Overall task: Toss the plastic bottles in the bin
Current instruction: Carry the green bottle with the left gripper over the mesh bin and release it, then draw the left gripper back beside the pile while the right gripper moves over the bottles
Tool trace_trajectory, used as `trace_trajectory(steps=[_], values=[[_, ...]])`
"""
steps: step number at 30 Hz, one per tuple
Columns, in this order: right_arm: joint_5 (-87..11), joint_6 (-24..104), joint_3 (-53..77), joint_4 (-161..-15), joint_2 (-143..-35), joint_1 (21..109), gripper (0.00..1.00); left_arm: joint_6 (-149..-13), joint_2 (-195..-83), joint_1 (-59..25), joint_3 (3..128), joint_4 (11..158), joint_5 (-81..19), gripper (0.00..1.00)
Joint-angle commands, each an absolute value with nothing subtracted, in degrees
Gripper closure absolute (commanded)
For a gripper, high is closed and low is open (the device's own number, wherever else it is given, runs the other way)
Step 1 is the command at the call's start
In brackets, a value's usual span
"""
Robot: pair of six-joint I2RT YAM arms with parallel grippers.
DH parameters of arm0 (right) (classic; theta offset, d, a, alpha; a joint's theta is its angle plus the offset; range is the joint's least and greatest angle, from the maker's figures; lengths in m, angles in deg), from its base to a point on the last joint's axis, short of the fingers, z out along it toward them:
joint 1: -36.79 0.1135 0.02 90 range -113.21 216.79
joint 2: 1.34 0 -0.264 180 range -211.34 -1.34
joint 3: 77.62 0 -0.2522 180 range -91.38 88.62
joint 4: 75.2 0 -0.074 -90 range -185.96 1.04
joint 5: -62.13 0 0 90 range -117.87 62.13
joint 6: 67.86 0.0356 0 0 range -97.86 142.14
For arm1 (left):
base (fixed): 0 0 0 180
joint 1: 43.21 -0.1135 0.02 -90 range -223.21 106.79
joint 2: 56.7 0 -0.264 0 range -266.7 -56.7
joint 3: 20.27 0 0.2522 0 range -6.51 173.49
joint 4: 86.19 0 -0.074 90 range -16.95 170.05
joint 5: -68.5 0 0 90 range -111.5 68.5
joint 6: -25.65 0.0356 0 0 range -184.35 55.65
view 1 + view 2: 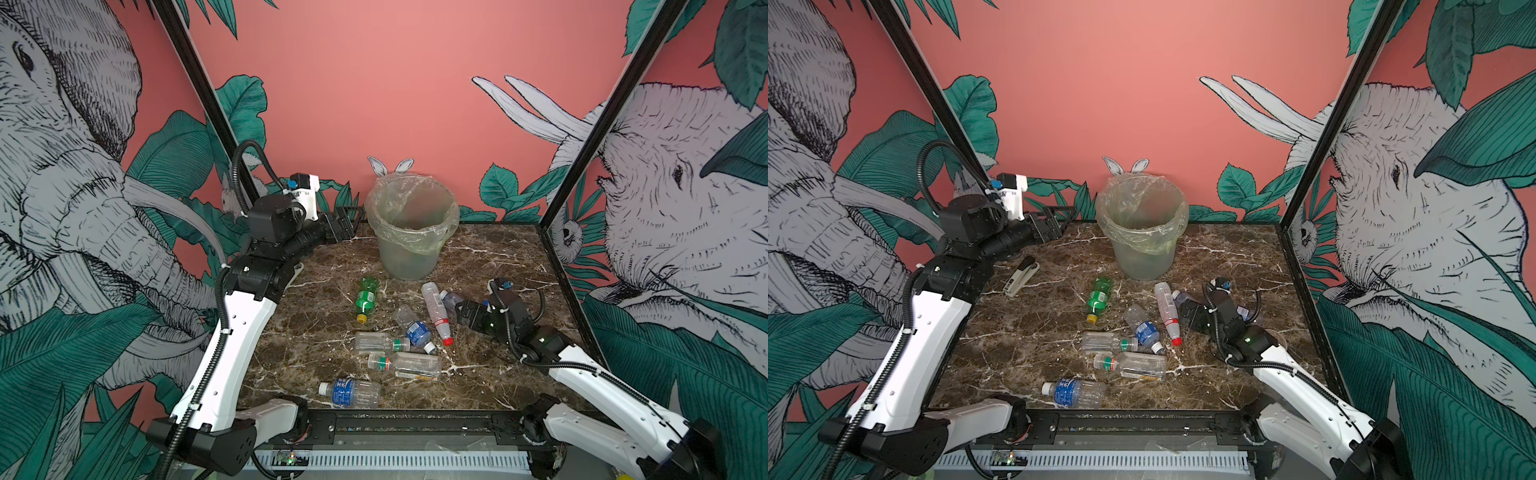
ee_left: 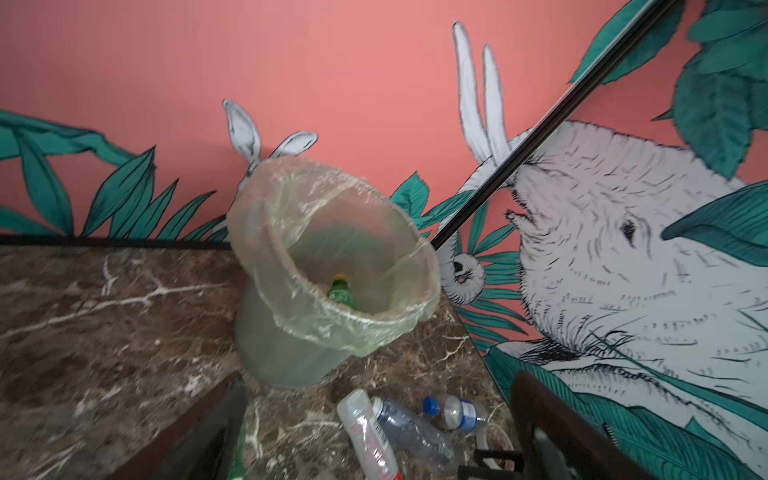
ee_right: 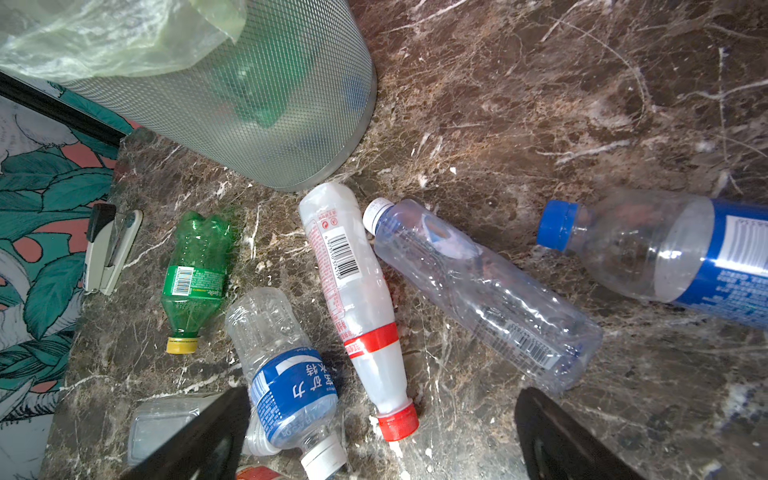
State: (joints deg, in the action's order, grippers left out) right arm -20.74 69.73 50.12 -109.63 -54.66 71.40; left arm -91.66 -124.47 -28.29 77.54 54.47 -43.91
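Pick step: left gripper (image 1: 348, 219) open, empty beside bin (image 1: 409, 253), green bottle (image 2: 341, 292) inside, other bottles (image 1: 409, 365) lie on table (image 1: 311, 332); right gripper (image 1: 460, 313) open, low by red-capped bottle (image 1: 437, 311), probably must close on it.

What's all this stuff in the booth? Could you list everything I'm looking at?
Loose bottles: eight visible, mostly clear, one green, lying scattered mid-table in front of the bin.
Binned bottle: one seen, green with yellow cap, inside the bin.
Bin: one, translucent grey-green with clear bag liner, back centre of table.
Stapler: one, white and black, left of the bottles.
Table: one, brown marble pattern.
Walls: pink with elephant-and-leaf mural, around the table.
Left tool: one, black, open, raised left of the bin.
Right tool: one, black, open, low beside the rightmost bottles.
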Motion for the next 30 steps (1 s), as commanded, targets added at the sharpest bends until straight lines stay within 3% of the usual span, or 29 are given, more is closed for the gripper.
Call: trace_trajectory(steps=[1,17,30], values=[[-18.36,69.88,47.95,-112.69,-54.25,71.59,0.01,-88.57,-119.23,-28.71,75.23,50.54,-42.5,0.0],[-15.89,66.13,45.34,-122.35,-54.95,71.51,0.01,-85.3,-113.93,-28.93,63.09,44.36,-41.58,0.0],[-20.69,63.73,45.6,-118.21,-60.23,71.51,0.01,-83.42,-113.79,-28.99,56.44,40.97,-37.49,0.01]])
